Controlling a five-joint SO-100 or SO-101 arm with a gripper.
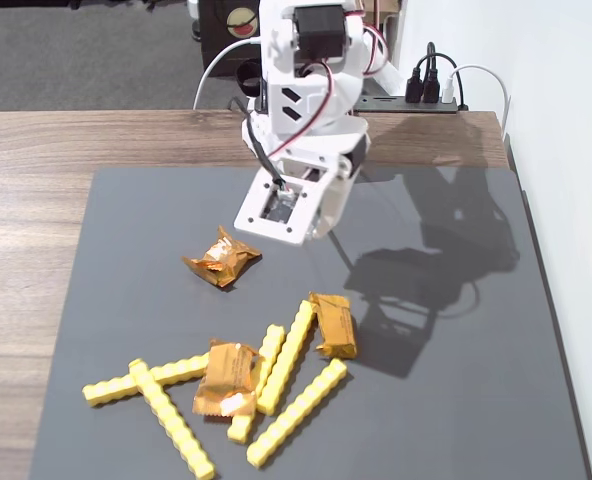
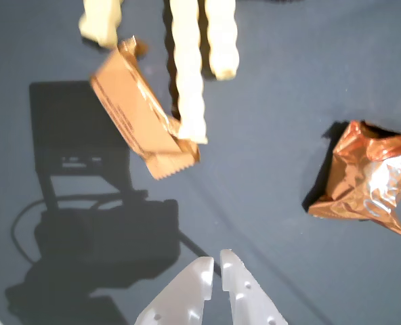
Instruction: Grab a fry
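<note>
Fry (image 2: 189,81) nearest my hand (image 2: 214,267) lies on the grey mat, its end touching an orange-gold wrapper (image 2: 143,112); four more sticks cluster around it (fixed view). I judge this the approach step: the hand hovers above the worktop (image 1: 36,140), fingertips almost together, holding nothing. Next I'd open it and descend over that fry, clear of the wrapper. No writing is readable.

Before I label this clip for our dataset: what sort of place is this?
Probably a home or office desk set up for robot practice: a wooden table with a grey mat, a power strip against the wall, and toy fries laid out.
</note>
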